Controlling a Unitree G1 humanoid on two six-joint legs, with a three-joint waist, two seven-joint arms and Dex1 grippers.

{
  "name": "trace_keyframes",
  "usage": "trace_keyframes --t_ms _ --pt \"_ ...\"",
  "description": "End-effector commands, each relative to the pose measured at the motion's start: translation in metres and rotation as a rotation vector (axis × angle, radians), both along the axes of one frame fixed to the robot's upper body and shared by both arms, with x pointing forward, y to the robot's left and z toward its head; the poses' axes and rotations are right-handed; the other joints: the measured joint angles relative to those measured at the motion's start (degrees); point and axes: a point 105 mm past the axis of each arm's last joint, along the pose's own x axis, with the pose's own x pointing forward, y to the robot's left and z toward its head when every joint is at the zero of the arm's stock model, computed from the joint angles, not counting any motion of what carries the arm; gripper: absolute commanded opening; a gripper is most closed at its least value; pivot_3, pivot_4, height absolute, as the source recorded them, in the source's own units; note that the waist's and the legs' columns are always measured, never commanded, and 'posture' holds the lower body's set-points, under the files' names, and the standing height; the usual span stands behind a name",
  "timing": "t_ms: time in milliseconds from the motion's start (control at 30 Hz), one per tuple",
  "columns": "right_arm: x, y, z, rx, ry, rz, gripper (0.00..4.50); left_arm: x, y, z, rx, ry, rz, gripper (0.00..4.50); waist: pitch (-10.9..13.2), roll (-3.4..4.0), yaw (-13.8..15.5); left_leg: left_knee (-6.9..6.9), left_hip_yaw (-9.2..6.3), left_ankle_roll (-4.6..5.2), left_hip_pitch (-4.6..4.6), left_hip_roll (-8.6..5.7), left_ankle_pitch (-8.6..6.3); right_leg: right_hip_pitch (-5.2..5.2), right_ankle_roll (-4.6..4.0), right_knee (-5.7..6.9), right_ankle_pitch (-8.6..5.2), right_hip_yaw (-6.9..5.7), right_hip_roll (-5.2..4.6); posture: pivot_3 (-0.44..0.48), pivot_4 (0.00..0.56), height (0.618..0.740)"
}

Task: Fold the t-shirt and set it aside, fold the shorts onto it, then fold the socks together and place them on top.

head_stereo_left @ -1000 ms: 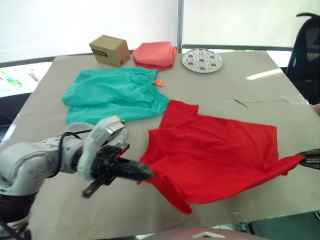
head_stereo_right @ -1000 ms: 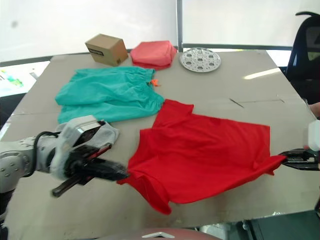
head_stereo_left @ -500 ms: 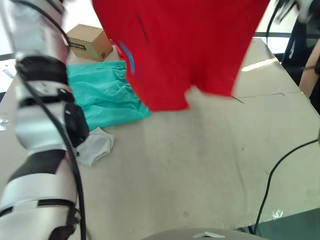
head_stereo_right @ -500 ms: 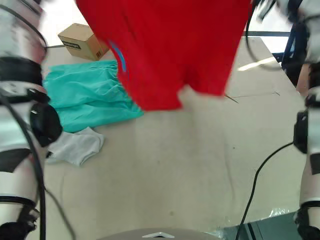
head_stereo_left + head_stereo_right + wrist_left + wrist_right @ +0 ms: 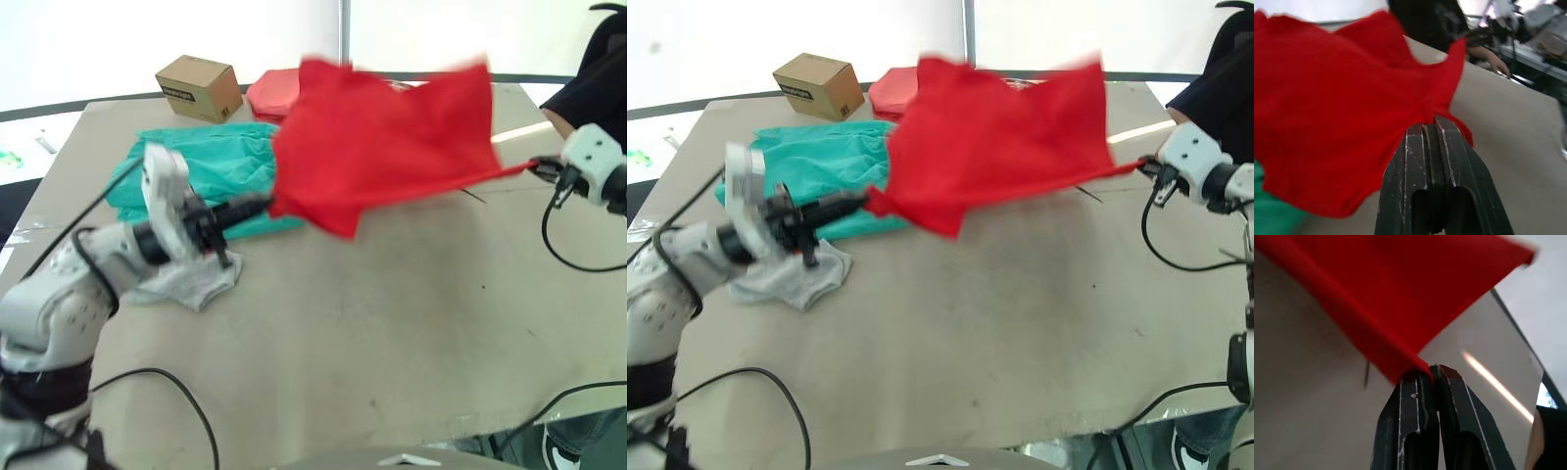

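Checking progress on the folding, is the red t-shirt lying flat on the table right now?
No, the t-shirt hangs stretched in the air between the left gripper and right gripper.

A tan table [image 5: 411,323] stands before bright white, perhaps window, panels [image 5: 176,34].

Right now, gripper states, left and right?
Left gripper: closed on the t-shirt.
Right gripper: closed on the t-shirt's other edge.

The flat brown cardboard-covered table [image 5: 392,333] carries teal-green fabric shorts [image 5: 211,166], light grey socks [image 5: 191,282], a small cardboard box [image 5: 199,86] and a coral-pink folded cloth [image 5: 269,93].
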Motion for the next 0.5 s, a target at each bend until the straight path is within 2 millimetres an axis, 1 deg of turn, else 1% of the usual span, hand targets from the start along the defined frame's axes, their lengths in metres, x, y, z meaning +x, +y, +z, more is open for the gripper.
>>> trace_keyframes --t_ms 33,100,167,233,267,333,400,433,500 --pt "-0.037 -0.009 -0.013 0.049 0.069 -0.050 0.09 -0.016 -0.001 -0.026 0.072 0.029 0.012 0.00 -0.2 0.10 0.8 -0.03 0.03 0.19 0.34 0.01 -0.11 0.27 0.10 0.07 -0.19 0.02 0.01 0.000 0.150 0.740" --pt "-0.050 -0.007 -0.027 0.059 0.115 -0.069 0.09 -0.021 -0.004 -0.040 0.118 0.045 -0.002 0.00 -0.3 0.03 1.0 -0.02 0.10 0.27 0.52 0.08 -0.16 0.42 0.10 0.06 -0.25 0.05 0.07 0.000 0.150 0.740" --pt "-0.056 -0.004 -0.036 0.053 0.133 -0.082 0.09 -0.026 -0.009 -0.050 0.148 0.064 -0.031 0.00 -0.4 0.03 1.0 0.06 0.25 0.32 0.48 0.08 -0.16 0.31 0.13 0.07 -0.23 0.21 0.09 0.000 0.150 0.740" --pt "-0.056 -0.001 -0.037 0.068 0.131 -0.095 0.09 -0.025 -0.010 -0.055 0.169 0.068 -0.045 0.00 -0.4 -0.03 0.8 0.07 0.55 0.43 0.49 0.07 -0.15 0.18 0.15 0.13 -0.22 0.50 0.09 0.000 0.150 0.740" --pt "-0.055 -0.001 -0.035 0.069 0.123 -0.102 0.09 -0.022 -0.008 -0.056 0.178 0.059 -0.041 0.00 -0.5 -0.08 0.8 0.06 0.62 0.45 0.48 0.08 -0.16 0.08 0.15 0.14 -0.21 0.56 0.10 0.000 0.150 0.740" --pt "-0.056 -0.001 -0.033 0.070 0.118 -0.110 0.09 -0.017 -0.006 -0.058 0.178 0.064 -0.035 0.00 -0.5 -0.16 1.0 0.06 0.69 0.79 0.47 0.10 -0.07 -0.02 0.14 0.19 -0.21 0.63 0.16 0.000 0.150 0.740" --pt "-0.057 -0.004 -0.032 0.067 0.113 -0.130 0.09 -0.017 -0.005 -0.061 0.191 0.067 -0.048 0.00 -0.5 -0.20 1.2 0.03 0.70 0.86 0.41 0.22 -0.11 -0.06 0.11 0.14 -0.22 0.65 0.31 0.000 0.150 0.740" --pt "-0.059 -0.004 -0.032 0.066 0.117 -0.129 0.09 -0.014 -0.005 -0.058 0.172 0.056 -0.037 0.00 -0.5 -0.21 1.2 0.01 0.69 0.88 0.38 0.27 -0.12 -0.07 -0.06 0.12 -0.14 0.65 0.38 0.000 0.150 0.740" --pt "-0.057 0.000 -0.026 0.092 0.093 -0.124 0.09 0.007 -0.003 -0.039 0.054 0.019 0.044 0.00 -0.5 -0.22 1.2 -0.01 0.69 0.94 0.33 0.34 -0.17 -0.09 -0.20 0.05 -0.13 0.66 0.46 0.000 0.150 0.740"
